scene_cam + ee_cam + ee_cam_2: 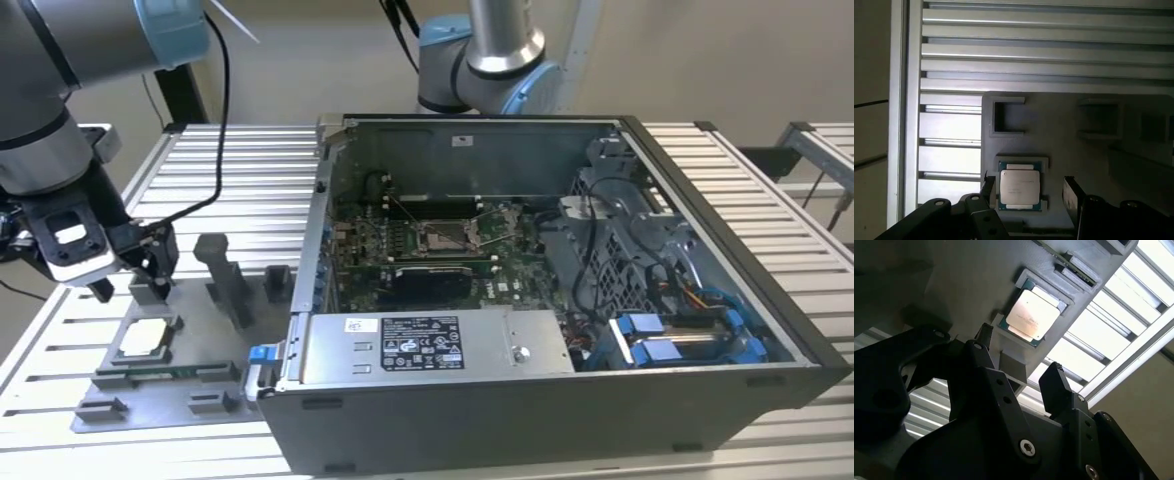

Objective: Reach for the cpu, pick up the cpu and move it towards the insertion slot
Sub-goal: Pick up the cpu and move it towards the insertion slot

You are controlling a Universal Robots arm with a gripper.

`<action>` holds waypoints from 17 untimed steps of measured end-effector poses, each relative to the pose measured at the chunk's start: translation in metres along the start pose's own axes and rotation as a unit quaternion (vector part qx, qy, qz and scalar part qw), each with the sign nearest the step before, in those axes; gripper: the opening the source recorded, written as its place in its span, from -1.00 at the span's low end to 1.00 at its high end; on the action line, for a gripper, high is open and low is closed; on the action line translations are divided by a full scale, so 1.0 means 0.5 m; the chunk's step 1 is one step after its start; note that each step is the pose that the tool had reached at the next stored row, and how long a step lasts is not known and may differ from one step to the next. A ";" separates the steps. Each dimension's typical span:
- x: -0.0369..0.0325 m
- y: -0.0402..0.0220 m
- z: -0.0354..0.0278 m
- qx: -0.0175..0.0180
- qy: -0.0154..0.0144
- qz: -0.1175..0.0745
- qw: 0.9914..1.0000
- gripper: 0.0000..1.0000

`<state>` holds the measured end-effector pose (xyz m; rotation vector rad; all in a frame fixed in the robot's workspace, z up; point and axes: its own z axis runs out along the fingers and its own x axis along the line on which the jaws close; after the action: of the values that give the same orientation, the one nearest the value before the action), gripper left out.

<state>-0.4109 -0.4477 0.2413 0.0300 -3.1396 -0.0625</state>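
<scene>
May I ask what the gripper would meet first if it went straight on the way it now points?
Probably the cpu in its grey fixture: in the first wrist view the open gripper frames it, though depth is unclear.

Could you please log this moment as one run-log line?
gripper open | hovering over cpu | cpu in grey fixture, not held

No wording can be made out. The silver metal power-supply box (pixel 487 335) in the open dark grey computer case (pixel 534 420) bears a black-and-white printed label (pixel 420 343). A small white sticker (pixel 360 324) sits just beside it. The print on both is too fine to read. The pale silvery square cpu (pixel 1020 187) carries faint printed lines on its lid in both wrist views, likewise illegible.
</scene>
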 end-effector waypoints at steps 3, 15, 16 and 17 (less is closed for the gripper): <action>0.000 0.000 0.004 0.000 0.000 0.000 1.000 1.00; 0.000 -0.001 0.020 0.000 0.000 0.000 1.000 1.00; 0.000 -0.001 0.020 0.000 0.000 0.000 1.000 1.00; 0.000 -0.001 0.020 0.000 0.000 0.000 1.000 1.00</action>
<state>-0.4109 -0.4477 0.2311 0.0300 -3.1394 -0.0623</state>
